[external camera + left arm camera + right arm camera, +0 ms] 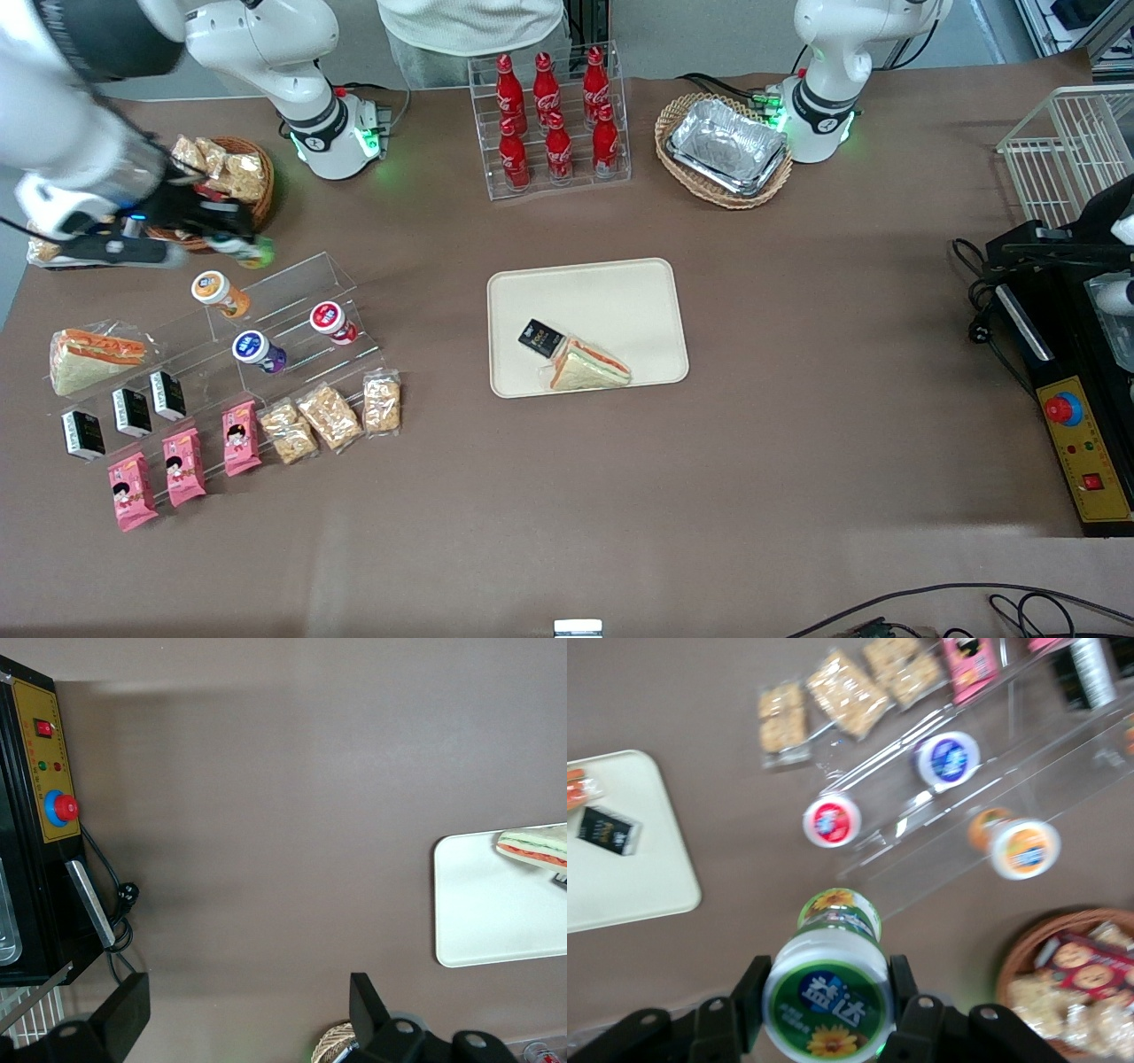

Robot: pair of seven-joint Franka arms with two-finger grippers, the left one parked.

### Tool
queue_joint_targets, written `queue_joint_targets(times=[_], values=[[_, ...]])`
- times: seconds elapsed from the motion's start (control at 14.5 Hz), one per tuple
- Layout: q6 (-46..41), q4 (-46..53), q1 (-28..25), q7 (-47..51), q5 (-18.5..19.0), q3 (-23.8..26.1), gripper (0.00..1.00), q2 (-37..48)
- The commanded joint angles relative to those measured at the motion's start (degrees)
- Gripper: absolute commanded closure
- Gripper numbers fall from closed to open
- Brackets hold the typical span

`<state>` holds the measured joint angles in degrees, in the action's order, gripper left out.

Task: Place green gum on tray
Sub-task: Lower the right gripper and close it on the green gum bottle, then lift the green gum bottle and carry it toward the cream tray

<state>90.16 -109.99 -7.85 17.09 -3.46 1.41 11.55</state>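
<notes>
Table (797,425) in brown runs the width of the room, and the beige tray (620,292) near its middle is my landmark. On the tray lie a wrapped sandwich (589,365) and a small black packet (540,338), touching; the rest of it is bare. Well away from the tray, toward the working arm's end, stands a clear stepped rack (283,310) with orange (217,292), purple (257,351) and red (332,321) bottles on it. Above that rack's upper step hangs the gripper (826,1001), jaws closed on the green gum (827,992), one finger on each side of the bottle just below its lid. The bottle is off the rack, its long axis tipped with the lid toward the wrist camera. I judge the next move a sideways carry toward the tray's bare part.
</notes>
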Motion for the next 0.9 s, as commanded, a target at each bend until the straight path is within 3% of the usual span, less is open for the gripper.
queue_joint_targets(times=[0.0,0.21,0.34,0.83], values=[[2.90,2.41,0.03,16.78,-2.26,11.91,1.00,-3.54],[7.64,2.23,0.03,23.50,-4.26,17.74,1.00,-5.83],[12.21,0.66,-0.58,23.78,-5.59,18.45,1.00,-7.50],[37.86,-13.65,-5.32,23.87,-4.63,18.72,1.00,-13.65]])
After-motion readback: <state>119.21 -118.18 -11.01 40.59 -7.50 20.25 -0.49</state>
